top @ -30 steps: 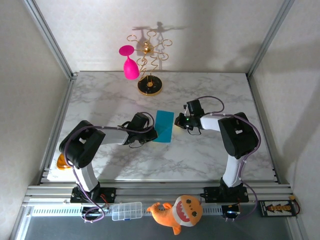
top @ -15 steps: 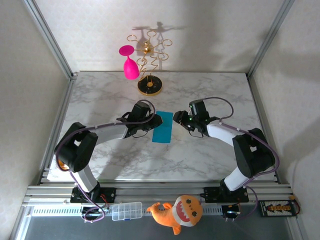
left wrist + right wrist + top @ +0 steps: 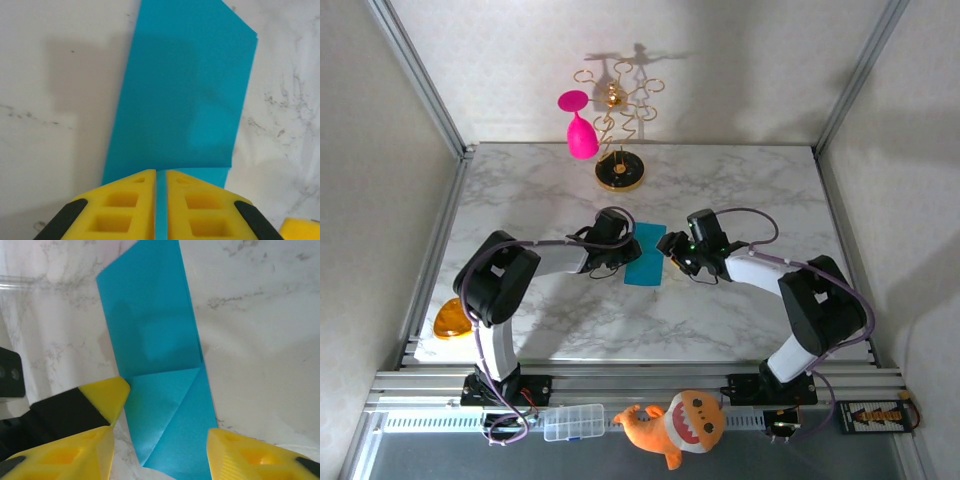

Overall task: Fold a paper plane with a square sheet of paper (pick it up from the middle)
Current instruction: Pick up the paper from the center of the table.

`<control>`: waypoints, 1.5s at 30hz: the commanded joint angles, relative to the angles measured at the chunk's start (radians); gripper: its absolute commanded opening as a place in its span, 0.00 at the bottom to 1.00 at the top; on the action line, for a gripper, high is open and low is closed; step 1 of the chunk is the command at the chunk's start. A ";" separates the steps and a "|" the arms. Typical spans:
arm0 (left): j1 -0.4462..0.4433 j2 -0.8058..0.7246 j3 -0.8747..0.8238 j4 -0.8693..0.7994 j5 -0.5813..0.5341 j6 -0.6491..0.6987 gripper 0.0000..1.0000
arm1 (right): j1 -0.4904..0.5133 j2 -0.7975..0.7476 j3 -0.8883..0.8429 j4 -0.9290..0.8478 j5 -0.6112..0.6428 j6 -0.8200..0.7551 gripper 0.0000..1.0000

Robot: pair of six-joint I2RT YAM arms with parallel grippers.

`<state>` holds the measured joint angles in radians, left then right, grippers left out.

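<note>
At the middle of the top view, the folded square sheet of paper lay on the marble table. My left gripper was closed to a sliver at the sheet's edge, and I couldn't tell if it pinched the paper. My right gripper gaped wide and gripped nothing, straddling the creased end.

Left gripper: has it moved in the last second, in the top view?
Yes. The left gripper has gone from the near left corner of the sheet of paper up its left edge, closer to the gold stand's base.
</note>
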<state>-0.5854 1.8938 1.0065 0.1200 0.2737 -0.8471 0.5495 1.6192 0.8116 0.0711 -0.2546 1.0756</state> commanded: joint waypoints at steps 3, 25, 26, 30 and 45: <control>0.008 0.021 -0.019 0.027 -0.035 -0.067 0.12 | 0.031 0.046 0.026 0.001 0.007 0.098 0.50; 0.009 0.010 -0.127 0.090 -0.045 -0.185 0.10 | 0.058 0.198 0.133 0.021 0.032 0.158 0.41; 0.008 0.009 -0.128 0.091 -0.043 -0.182 0.10 | 0.059 0.201 0.137 0.019 0.035 0.158 0.40; 0.005 0.000 -0.125 0.092 -0.043 -0.178 0.10 | 0.065 0.219 0.153 -0.016 0.048 0.155 0.40; 0.002 0.009 -0.121 0.097 -0.029 -0.170 0.09 | 0.072 0.243 0.152 0.076 -0.064 0.142 0.36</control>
<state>-0.5850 1.8931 0.9073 0.2707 0.2565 -1.0187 0.6075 1.8523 0.9535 0.1173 -0.2829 1.2236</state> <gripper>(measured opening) 0.092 0.361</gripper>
